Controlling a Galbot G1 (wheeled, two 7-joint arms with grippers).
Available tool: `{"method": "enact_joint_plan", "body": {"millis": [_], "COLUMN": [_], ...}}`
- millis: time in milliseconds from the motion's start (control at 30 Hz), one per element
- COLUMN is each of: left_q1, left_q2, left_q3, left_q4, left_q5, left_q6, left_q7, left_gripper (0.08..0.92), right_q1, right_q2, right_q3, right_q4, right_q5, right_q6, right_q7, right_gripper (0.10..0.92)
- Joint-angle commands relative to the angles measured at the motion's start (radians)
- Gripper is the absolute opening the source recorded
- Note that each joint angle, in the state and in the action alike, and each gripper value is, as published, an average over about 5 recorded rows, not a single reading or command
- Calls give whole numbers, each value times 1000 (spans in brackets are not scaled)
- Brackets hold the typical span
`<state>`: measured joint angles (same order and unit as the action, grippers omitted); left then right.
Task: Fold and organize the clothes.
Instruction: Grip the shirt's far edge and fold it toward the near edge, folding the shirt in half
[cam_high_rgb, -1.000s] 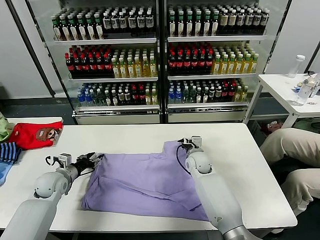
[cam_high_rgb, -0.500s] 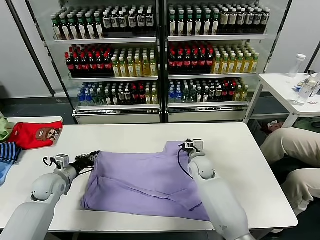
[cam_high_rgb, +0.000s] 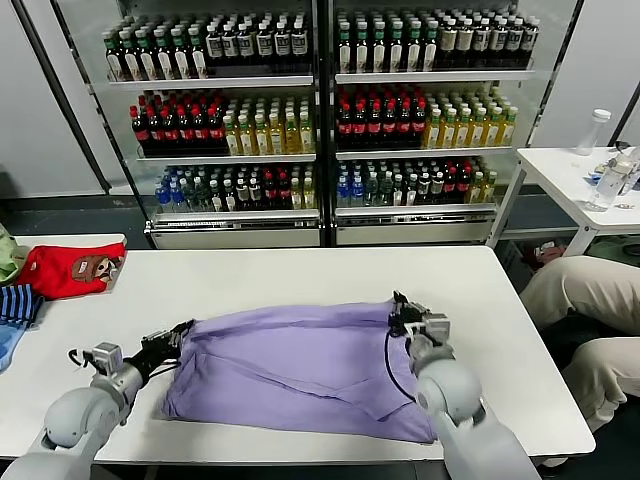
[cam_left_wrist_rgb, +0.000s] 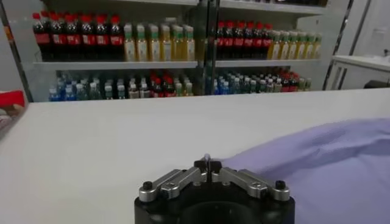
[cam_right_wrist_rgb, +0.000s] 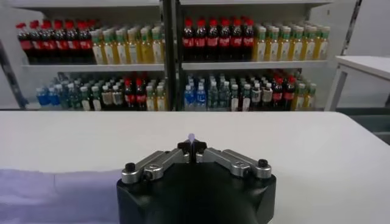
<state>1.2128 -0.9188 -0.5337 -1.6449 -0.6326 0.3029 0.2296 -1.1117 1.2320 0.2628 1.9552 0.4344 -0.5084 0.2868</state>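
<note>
The lavender T-shirt (cam_high_rgb: 300, 370) lies partly folded at the middle of the white table (cam_high_rgb: 500, 300). It looks light, limp cloth — it should sag and crease anywhere unsupported, so corners and hems are the best holds. The left gripper (cam_high_rgb: 172, 338) and right gripper (cam_high_rgb: 402, 316) each pinch an upper corner, jaws closed on a bit of fabric.

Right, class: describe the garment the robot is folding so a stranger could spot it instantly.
On the white table in front of the drinks fridge, between the left gripper and right gripper, lies the lavender T-shirt. Unlike the red garment and striped garment at the far left, it is plain.
</note>
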Motion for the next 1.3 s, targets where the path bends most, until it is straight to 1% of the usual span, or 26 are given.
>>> {"method": "enact_joint_plan", "body": {"millis": [33,467,633,667,767,833,967,1067,1233,1300], "left_q1": [125,148,149,153,172,187,207,213,218,214], "left_q2": [3,24,25,23,13,4,-26,-51,-97,-106], "left_q3": [-43,-53,-62,-62,-65,-70,-58,-33,-11,-9], "left_q4": [-78,-120,-119,-124,-153,-191,-266,-299,-299,-284], "left_q5": [-17,1,84,113,164,172,162,119,13,-19], "left_q6": [-47,-37,46,62,64,63,67,95,154,164], "left_q7": [-9,-7,-24,-28,-58,-102,-228,-325,-406,-440], "left_gripper": [85,85,85,85,103,144,255,333,506,558], "right_q1": [-178,-269,-312,-320,-340,-358,-399,-418,-426,-425], "right_q2": [-39,-53,-53,-52,-47,-46,-43,-33,-20,-17], "right_q3": [48,60,55,55,71,93,125,124,113,107], "right_q4": [173,256,245,240,245,267,311,324,320,318], "right_q5": [11,-13,-68,-81,-97,-96,-102,-118,-142,-146], "right_q6": [-2,-24,-43,-41,-30,-25,-15,-6,4,5], "right_q7": [-4,-18,-35,-38,-42,-43,-48,-51,-56,-57], "right_gripper": [121,121,127,138,203,263,375,462,609,669]}}
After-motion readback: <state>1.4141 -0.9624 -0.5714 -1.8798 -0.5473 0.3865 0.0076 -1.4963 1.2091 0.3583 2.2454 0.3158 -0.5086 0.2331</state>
